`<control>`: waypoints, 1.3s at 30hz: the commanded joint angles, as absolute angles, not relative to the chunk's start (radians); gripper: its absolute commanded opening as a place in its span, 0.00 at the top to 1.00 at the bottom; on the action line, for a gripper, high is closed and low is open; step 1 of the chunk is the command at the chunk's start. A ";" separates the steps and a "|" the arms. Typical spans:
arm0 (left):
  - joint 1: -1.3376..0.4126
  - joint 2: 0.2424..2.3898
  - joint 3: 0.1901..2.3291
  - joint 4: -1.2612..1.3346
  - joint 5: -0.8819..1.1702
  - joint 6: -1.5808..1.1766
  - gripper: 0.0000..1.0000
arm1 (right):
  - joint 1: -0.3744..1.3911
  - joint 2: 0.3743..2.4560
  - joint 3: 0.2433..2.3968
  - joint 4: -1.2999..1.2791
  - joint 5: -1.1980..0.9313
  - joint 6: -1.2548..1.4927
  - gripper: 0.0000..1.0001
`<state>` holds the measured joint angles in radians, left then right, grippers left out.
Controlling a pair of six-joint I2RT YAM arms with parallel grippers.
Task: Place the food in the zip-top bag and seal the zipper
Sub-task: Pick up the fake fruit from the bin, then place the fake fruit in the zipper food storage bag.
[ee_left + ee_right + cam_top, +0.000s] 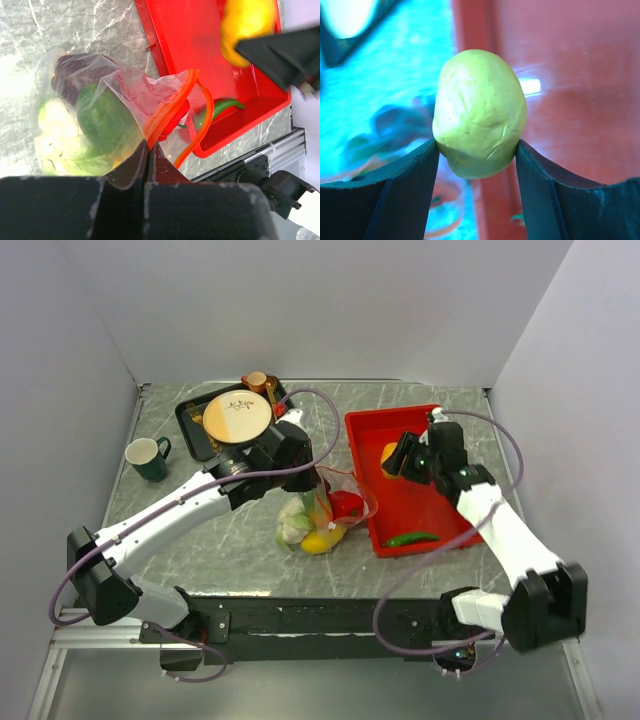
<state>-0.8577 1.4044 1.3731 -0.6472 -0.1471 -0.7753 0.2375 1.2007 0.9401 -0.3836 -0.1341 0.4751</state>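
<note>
Grey marbled table (pixel 200 550) from above: the zip-top bag (pixel 312 512) lies mid-table, partly filled, the left gripper (pixel 318 483) at its mouth, the right gripper (pixel 398 455) over the red tray (pixel 405 505) where a green chili (pixel 412 538) lies. Left wrist view: those jaws are pinched together on the bag's film beside the zipper (pixel 172 107). Right wrist view: the jaws are clamped on a yellow mango (pixel 480 112).

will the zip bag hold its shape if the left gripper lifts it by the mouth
Probably not: the zip-top bag looks thin and crinkled, so it should sag. The food bulging inside likely pulls it down. The left gripper pinches only film by the zipper, which may slip.
</note>
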 commanded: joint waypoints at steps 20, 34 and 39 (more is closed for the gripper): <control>-0.857 1.391 1.362 -0.548 -0.103 -0.764 0.99 | 0.607 0.974 0.885 -0.433 -0.222 0.581 0.62; -0.857 1.385 1.364 -0.552 -0.077 -0.761 0.99 | 0.699 1.120 0.949 -0.431 -0.088 0.545 0.62; -0.857 1.396 1.368 -0.564 -0.064 -0.756 0.99 | 0.699 1.233 1.061 -0.437 -0.042 0.526 0.61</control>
<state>-0.8577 1.4048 1.3514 -0.5884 -0.0860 -0.7712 0.6941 1.1751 0.9474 -0.4713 -0.1005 0.5522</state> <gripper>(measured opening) 0.024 0.655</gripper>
